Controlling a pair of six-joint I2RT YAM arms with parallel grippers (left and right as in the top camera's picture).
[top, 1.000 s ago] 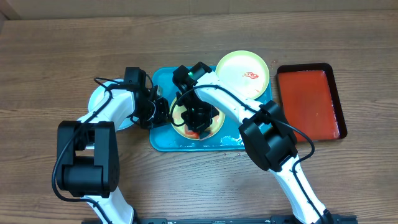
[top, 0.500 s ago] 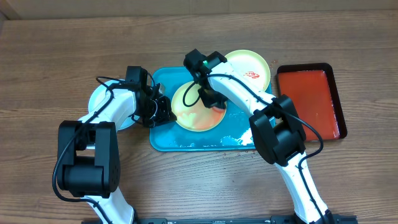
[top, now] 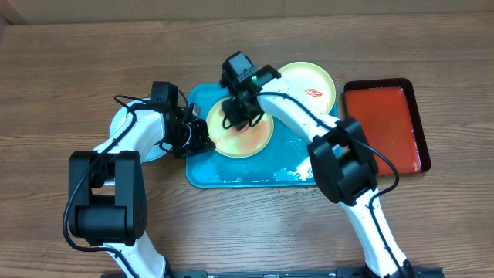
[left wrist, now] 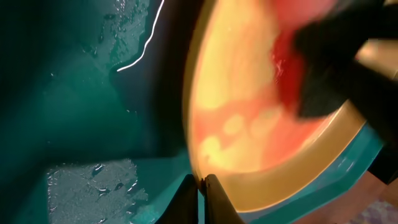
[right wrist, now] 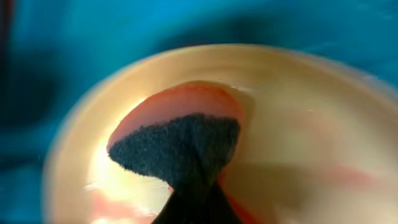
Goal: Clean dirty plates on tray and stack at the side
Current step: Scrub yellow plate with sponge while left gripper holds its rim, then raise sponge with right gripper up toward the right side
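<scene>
A pale yellow-green plate (top: 245,137) smeared with red sauce lies tilted on the turquoise tray (top: 231,174). My left gripper (top: 197,142) is shut on its left rim; the left wrist view shows the closed jaws (left wrist: 201,185) pinching the plate's edge (left wrist: 249,130). My right gripper (top: 235,117) is shut on a dark sponge with a red side (right wrist: 177,146) and presses it on the plate (right wrist: 298,124). A second yellow-green plate (top: 305,86) with a red smear lies at the tray's back right. A pale blue-white plate (top: 123,127) lies left of the tray under my left arm.
A smaller red tray (top: 384,127) with a dark rim stands to the right of the turquoise tray. Water drops and wet patches lie on the turquoise tray's floor (left wrist: 93,186). The wooden table (top: 77,69) extends all round.
My right gripper has swept the sponge from the plate's front to its back left. The plate has shifted a little left and shows more. The left gripper keeps its hold.
</scene>
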